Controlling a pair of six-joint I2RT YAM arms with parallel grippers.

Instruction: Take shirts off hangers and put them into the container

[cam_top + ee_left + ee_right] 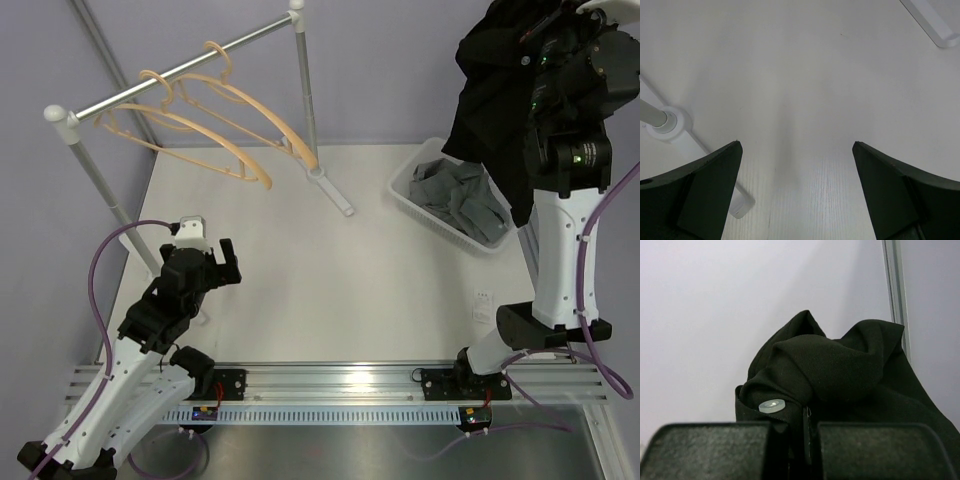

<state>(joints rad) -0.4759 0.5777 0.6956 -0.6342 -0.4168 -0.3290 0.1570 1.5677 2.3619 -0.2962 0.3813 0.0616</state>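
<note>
Black shirt [490, 80] dangles upper right, pinched in right hand [804, 440], arm reared up high beside container [408, 190] holding grey shirt [460, 195]. Left hand [796, 145] spread wide, arm bent low over counter [350, 290], lower left.

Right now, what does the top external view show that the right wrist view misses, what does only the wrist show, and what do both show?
Only top external: the grey shirt lying in the white basket, two bare hangers on the rail, and the left gripper open and empty. Only right wrist: a pale button just above the clamped fingers. Both: the black shirt, bunched and held up by the right gripper.
</note>
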